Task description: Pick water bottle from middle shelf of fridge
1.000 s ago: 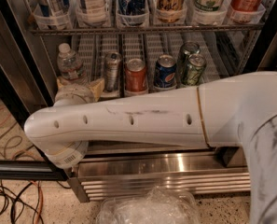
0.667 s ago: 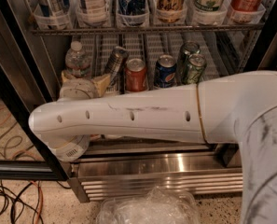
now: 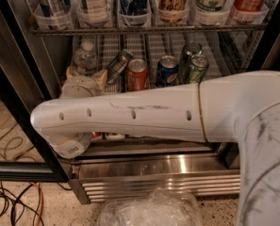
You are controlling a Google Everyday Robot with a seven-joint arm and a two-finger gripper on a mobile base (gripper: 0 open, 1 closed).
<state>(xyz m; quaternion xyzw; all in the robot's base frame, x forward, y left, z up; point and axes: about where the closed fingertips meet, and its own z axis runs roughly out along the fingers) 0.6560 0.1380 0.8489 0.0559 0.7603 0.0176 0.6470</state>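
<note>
Stainless steel and wire racks fill the background, where the fridge (image 3: 158, 166) shows its middle shelf (image 3: 156, 46) with white slotted tracks. The water bottle (image 3: 85, 55), clear with a white cap, stands upright at the left end of that shelf. The hand (image 3: 85, 75) sits right at the bottle's base, with cream-coloured parts showing on either side of it. It seems to be touching the bottle, but the white arm (image 3: 130, 114) crossing just below the bottle hides much of it, so I cannot tell whether the hand is wide, narrow or gripping. Just right of the bottle a silver can (image 3: 118, 65) leans tilted with its top pointing away from the bottle. Further right of the bottle stand a red can (image 3: 137, 74), a blue can (image 3: 167, 71) and a green can (image 3: 196, 68), all upright. Above the bottle runs the upper rack (image 3: 144, 30), which carries tall cans in clear cups. Well below the bottle lies the ribbed base grille (image 3: 158, 185), and lower again, on the speckled floor, a crumpled clear plastic piece (image 3: 151, 211). Down to the left of the bottle, cables (image 3: 3, 206) trail across the floor.
</note>
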